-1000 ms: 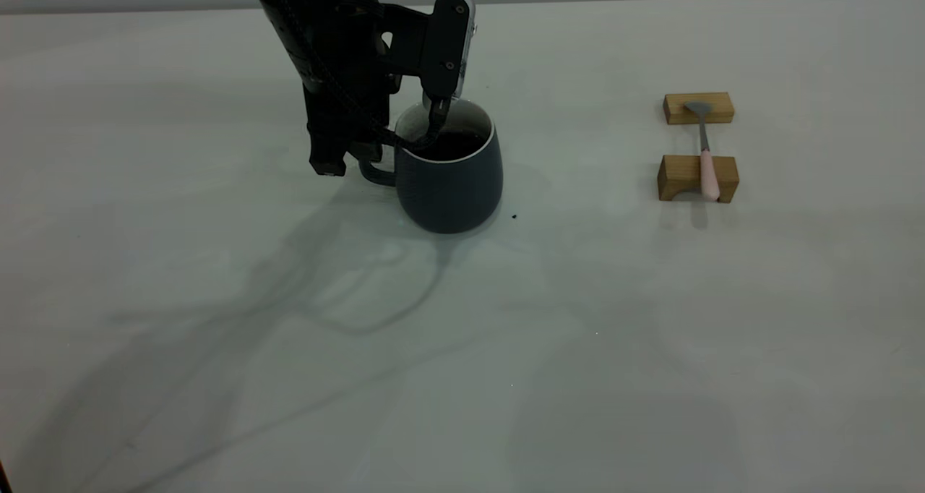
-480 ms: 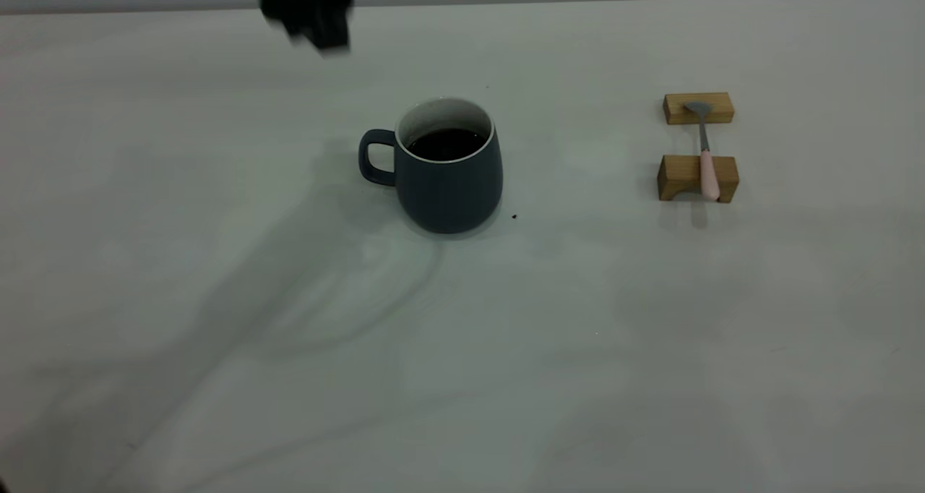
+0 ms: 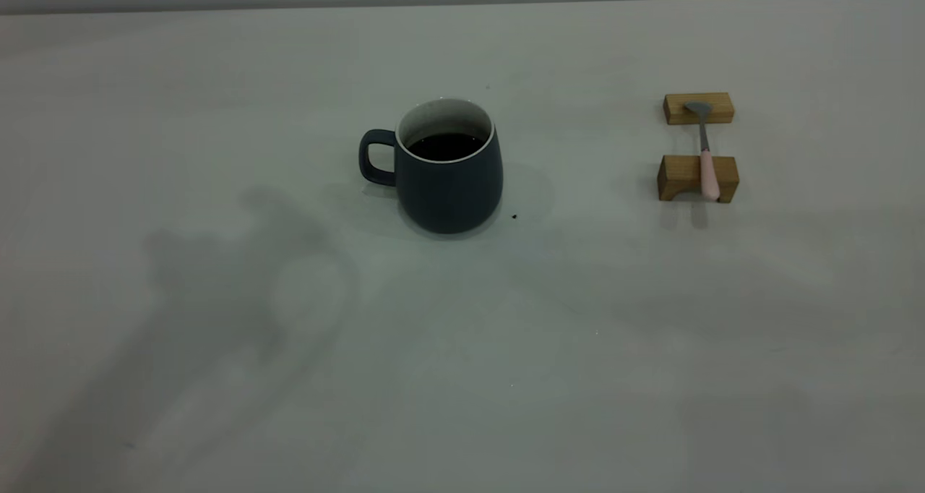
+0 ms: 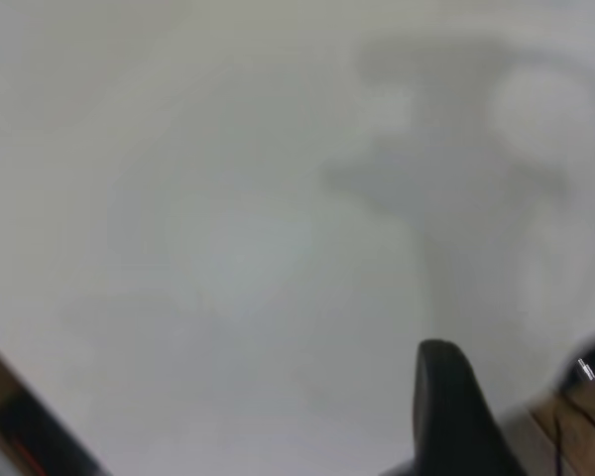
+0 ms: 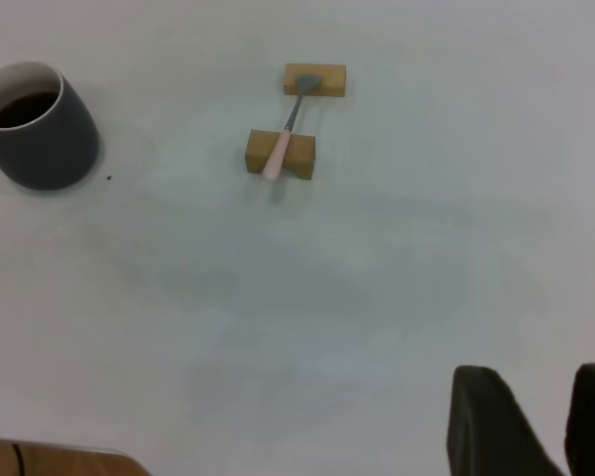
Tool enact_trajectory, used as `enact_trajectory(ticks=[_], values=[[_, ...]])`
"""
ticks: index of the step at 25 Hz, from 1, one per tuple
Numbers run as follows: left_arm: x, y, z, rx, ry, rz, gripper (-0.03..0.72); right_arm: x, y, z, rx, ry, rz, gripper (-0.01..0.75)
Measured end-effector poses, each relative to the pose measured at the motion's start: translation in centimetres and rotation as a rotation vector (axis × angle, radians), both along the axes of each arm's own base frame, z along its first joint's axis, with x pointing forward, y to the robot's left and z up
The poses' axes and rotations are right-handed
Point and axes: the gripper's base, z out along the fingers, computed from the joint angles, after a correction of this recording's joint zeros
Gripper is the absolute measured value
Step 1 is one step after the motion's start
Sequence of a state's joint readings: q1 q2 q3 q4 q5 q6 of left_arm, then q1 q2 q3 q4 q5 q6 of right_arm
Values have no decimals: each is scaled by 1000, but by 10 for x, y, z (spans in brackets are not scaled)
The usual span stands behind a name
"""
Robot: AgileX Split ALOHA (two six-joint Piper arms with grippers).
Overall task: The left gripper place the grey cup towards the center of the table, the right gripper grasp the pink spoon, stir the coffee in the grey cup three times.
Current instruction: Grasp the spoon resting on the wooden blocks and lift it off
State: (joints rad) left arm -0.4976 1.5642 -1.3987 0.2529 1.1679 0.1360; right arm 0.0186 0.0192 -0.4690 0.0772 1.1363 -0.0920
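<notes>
Exterior view, overhead-oblique: the grey cup [image 3: 448, 168] stands upright near the middle of the table [image 3: 217, 406], its loop handle pointing to 9 o'clock, with dark coffee [image 3: 446, 146] below a white speckled rim. I see neither arm in this view. The pink spoon [image 3: 706, 157] lies well apart at the cup's 3 o'clock, bridged across two tan wooden blocks [image 3: 698, 178]: the grey metal bowl rests on the far block, the pale pink handle on the near one, its end overhanging slightly.

Left wrist view: I see only bare table and one dark finger [image 4: 456, 416] of the left gripper; I cannot tell whether that claw is released or clenched.

Right wrist view: the right gripper [image 5: 547, 426] hangs high over the table, its two black fingertips apart and holding nothing, with cup and spoon far off.

I judge the cup placement done and the spoon grasp next. That move calls for my bringing the right gripper down over the slim handle, jaws straddling it between the blocks. The cup is matte, rounded and wider at the base, likely stable; the spoon is thin and smooth, so it may slip.
</notes>
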Motion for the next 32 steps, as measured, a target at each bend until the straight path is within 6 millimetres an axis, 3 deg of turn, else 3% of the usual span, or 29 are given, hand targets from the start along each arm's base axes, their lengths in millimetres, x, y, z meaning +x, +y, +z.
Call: enact_trajectory(ticks=[8,13,18,24,32], values=[[-36,14,45,-136,-116,32,407,0,0,0,0,-1,0,238],[-95,43,61,-240,-193,107,407,0,0,0,0,-1,0,238],[-163,80,41,-325,-224,176,407,0,0,0,0,-1,0,238],[-221,122,-3,-357,-304,417,407,0,0,0,0,-1,0,238],[-267,129,-41,-429,-441,559,407,0,0,0,0,-1,0,238]])
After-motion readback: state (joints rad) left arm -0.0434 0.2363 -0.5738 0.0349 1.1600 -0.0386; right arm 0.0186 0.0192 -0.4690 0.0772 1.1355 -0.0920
